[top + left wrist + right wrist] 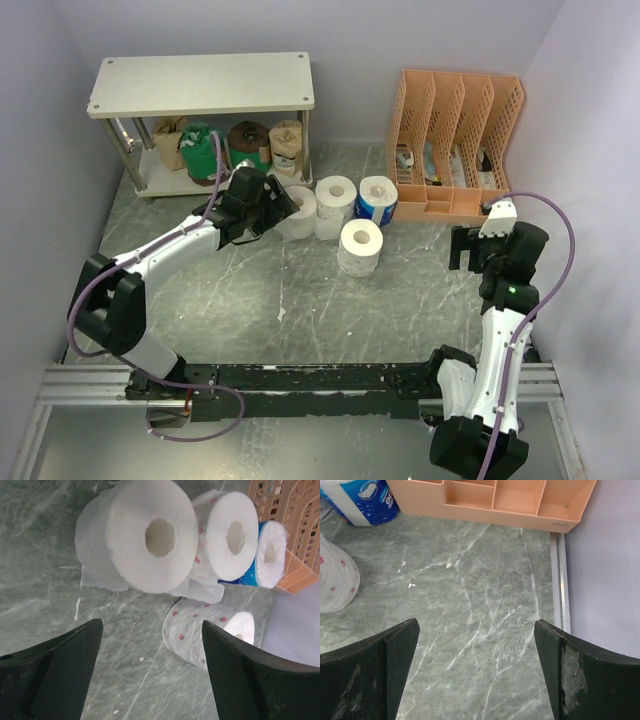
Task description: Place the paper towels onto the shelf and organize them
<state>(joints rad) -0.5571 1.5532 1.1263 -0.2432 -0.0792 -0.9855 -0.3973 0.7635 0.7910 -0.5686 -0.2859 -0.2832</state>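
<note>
Sitting at the far-left corner of the bench [300,300], the shelf [200,85] carries four assorted items [248,140] on its lower tier. Left tool [150,630] gapes wide and empty, facing a plain white roll [140,535]. Three more rolls [360,247] cluster beside it. Right tool [475,625], near the right edge, spreads wide, gripping nothing.

White roll [145,535]; blue-printed roll [377,201]; orange organizer [440,210]
</note>
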